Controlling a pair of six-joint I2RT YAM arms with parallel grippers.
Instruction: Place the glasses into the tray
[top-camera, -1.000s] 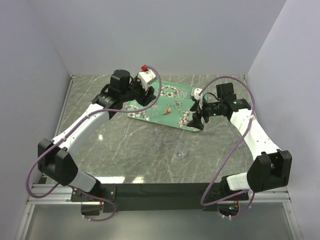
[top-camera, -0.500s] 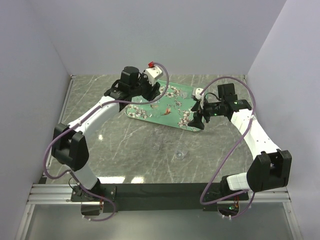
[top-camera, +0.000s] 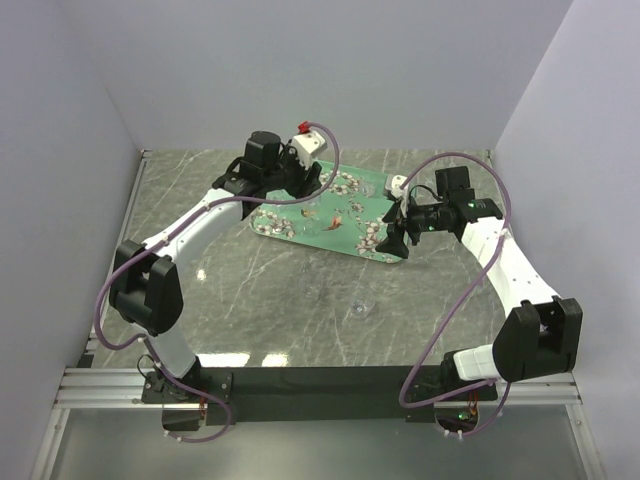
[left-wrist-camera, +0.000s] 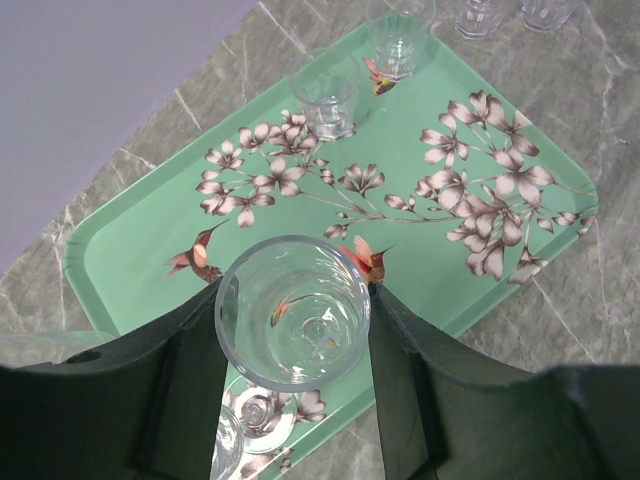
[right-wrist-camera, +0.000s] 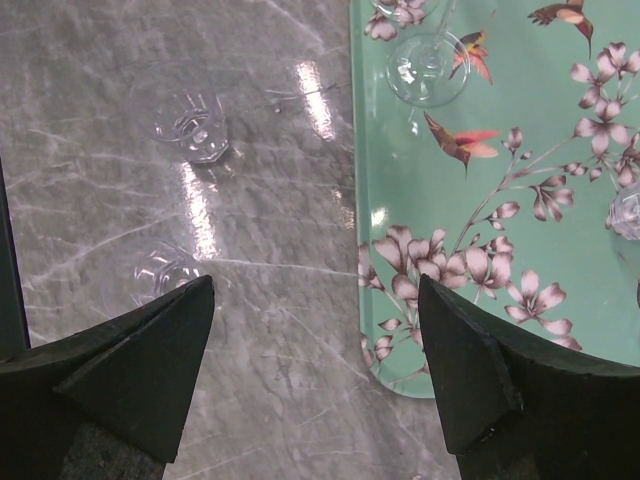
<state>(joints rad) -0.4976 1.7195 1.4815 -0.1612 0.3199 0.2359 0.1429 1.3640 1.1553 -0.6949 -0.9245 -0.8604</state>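
Note:
The mint-green tray lies at the back middle of the table. My left gripper hangs over its left part, shut on a clear stemmed glass held upright above the tray. Two tumblers stand on the tray's far part. A stemmed glass's foot rests on the near rim area. My right gripper is open and empty over the tray's right edge, at its near corner. Two glasses stand on the table beside the tray.
Two more glasses stand on the table beyond the tray. Two glasses stand mid-table. A stemmed glass's foot sits on the tray. Grey walls close the back and both sides.
My left arm has swung right and back, bringing its gripper with the glass over the tray's left part. In the last half second it barely moved. The right arm has stayed still.

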